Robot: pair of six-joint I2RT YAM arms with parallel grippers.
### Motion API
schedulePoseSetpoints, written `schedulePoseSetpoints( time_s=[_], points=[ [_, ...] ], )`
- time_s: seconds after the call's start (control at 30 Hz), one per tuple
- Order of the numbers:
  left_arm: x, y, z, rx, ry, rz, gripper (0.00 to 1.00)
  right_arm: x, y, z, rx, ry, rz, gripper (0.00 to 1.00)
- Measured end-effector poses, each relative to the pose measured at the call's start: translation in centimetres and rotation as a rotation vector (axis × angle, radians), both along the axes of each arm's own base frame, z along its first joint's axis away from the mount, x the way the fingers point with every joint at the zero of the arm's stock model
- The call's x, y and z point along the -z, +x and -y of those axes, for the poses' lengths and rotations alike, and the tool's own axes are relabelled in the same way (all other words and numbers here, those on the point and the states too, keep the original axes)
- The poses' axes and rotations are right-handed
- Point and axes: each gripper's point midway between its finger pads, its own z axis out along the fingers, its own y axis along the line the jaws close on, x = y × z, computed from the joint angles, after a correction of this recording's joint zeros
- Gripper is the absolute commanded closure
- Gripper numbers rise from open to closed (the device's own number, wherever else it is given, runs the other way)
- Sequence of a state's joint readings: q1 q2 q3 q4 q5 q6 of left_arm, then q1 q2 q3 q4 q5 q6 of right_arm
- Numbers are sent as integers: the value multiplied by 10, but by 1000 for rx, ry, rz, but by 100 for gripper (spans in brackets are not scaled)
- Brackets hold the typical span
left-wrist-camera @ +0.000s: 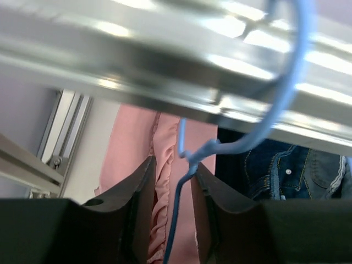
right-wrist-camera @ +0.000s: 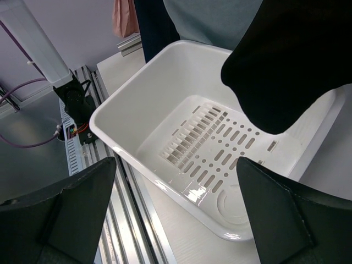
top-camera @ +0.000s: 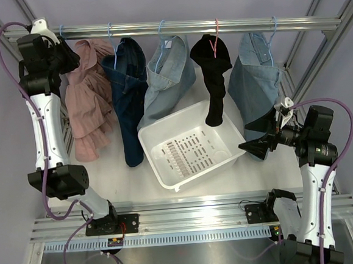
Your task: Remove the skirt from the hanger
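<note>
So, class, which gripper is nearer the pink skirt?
Left. The left gripper straddles the blue hanger holding the pink skirt; the right gripper hovers far across, beside the white basket.

The whole cell is seen from high above the near side of the white basket [top-camera: 156, 152], angled down and forward, with the rail [top-camera: 186, 27] beyond the basket. The left wrist view is taken beyond and left of the basket, very close under the rail [left-wrist-camera: 165, 60] and tilted downward. Rail and pink skirt [left-wrist-camera: 132, 143] are shared with the top view, where the pink skirt [top-camera: 88, 96] hangs. The right wrist view is taken close at the basket's right, aimed down across the white basket [right-wrist-camera: 159, 93], which is shared with the top view.
</note>
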State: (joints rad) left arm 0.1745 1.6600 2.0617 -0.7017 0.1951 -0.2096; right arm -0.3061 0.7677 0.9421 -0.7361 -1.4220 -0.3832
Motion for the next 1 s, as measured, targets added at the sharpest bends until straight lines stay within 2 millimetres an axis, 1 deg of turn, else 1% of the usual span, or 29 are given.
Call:
schedulePoseSetpoints(
  time_s=[0.07, 0.1, 0.17, 0.27, 0.43, 0.53, 0.67, 0.77, 0.83, 0.9, 0.97, 1.0],
  points=[
    [-2, 2, 4, 15, 16, 13, 84, 0, -1, 0, -4, 2, -2, 1],
    [-2, 3, 7, 26, 26, 17, 93, 1, -1, 0, -5, 3, -5, 1],
    [-2, 5, 12, 45, 45, 23, 100, 2, -1, 0, -6, 2, -4, 1],
    [-5, 5, 19, 66, 62, 35, 100, 2, -1, 0, -10, 2, -2, 1],
    [-8, 0, 19, 59, 68, 45, 100, 3, -3, -1, -16, 6, -7, 1],
    [-19, -7, 19, 51, 72, 74, 100, 3, -4, -2, -24, 10, -6, 1],
    [-44, -24, 19, 37, 78, 135, 100, 3, -6, -3, -36, 17, -7, 1],
    [-66, -44, 19, 18, 87, 198, 100, 4, -6, -3, -38, 17, -8, 1],
    [-68, -57, 19, 9, 86, 201, 100, 4, -6, -3, -39, 16, -7, 1],
    [-69, -65, 19, 3, 88, 210, 100, 5, -6, -3, -40, 15, -6, 0],
    [-67, -76, 19, -6, 91, 224, 100, 6, -6, -3, -41, 14, -9, 0],
    [-62, -83, 19, -14, 93, 225, 100, 6, -6, -3, -42, 13, -10, 0]
  ],
)
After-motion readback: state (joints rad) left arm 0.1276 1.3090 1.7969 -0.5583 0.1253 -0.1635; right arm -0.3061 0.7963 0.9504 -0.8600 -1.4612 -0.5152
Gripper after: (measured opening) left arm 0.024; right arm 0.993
